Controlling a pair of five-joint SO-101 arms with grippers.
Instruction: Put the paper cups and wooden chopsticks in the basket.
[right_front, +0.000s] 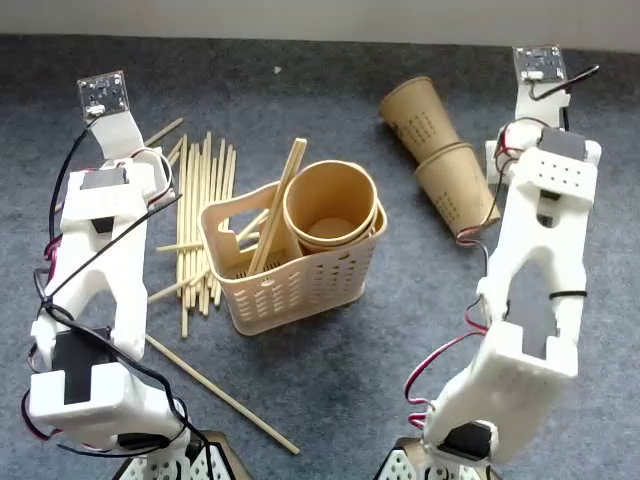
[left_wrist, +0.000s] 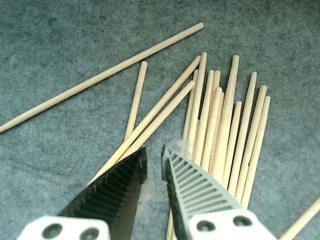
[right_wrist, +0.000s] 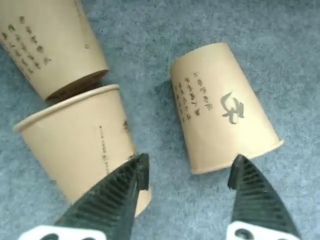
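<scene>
Wooden chopsticks (right_front: 200, 215) lay in a loose, mostly parallel bundle on the grey table cover (right_front: 330, 400), just left of the basket (right_front: 300, 295), so most of that part of the task was not yet done. One stray chopstick (right_front: 222, 397) lay well apart from the bundle, nearer the arms' bases.

The left gripper (left_wrist: 154, 161) hung over the bundle's ends. Its jaws were drawn nearly together, with only a thin gap between them and nothing in it. Such a narrow setting suited a thin stick rather than a cup. I judged it was lined up on the splayed sticks at the pile's edge, where one could be pinched without dragging its neighbours.

The basket stood upright in the middle of the table. It already held stacked paper cups (right_front: 330, 205), mouths up, which saved room. At least one chopstick (right_front: 278, 205) leaned against them, propped because it was longer than the basket was deep.

To the right, two more cups (right_front: 440, 150) lay on their sides, end to end. The right gripper (right_wrist: 189, 167) hovered low with its jaws spread wide and gripping nothing. They stood to either side of a single tipped cup (right_wrist: 222, 117), beside the pair (right_wrist: 70, 135). That width suited closing across the cup's body. In the high view this single cup was probably hidden under the right arm, though I could not be sure.
</scene>
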